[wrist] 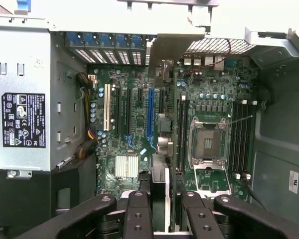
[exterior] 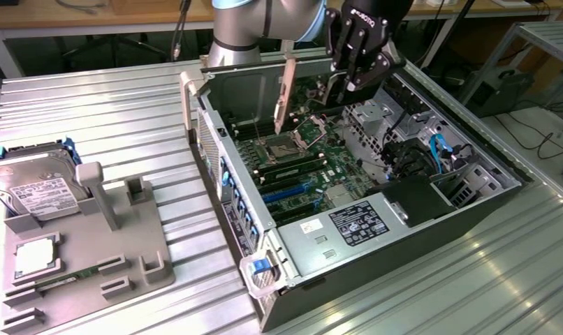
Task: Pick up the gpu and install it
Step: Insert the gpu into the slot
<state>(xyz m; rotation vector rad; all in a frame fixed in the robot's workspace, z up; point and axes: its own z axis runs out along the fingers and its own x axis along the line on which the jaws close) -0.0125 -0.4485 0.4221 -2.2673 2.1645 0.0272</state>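
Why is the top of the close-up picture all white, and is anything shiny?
In the wrist view, bright light washes out the case edge behind the gpu, while the gripper looks dark. In the exterior view, the metal table gleams with glare and the case interior sits in shadow.

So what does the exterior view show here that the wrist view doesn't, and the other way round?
Exterior view alone: the grey parts tray on the ribbed table, with a hard drive standing in it, and the computer case seen from outside.

Wrist view alone: the blue slot and white slot seen straight down, with the gpu edge-on over the board.

Both: the gripper closed on the gpu, held upright above the motherboard, the processor socket and the labelled power supply.
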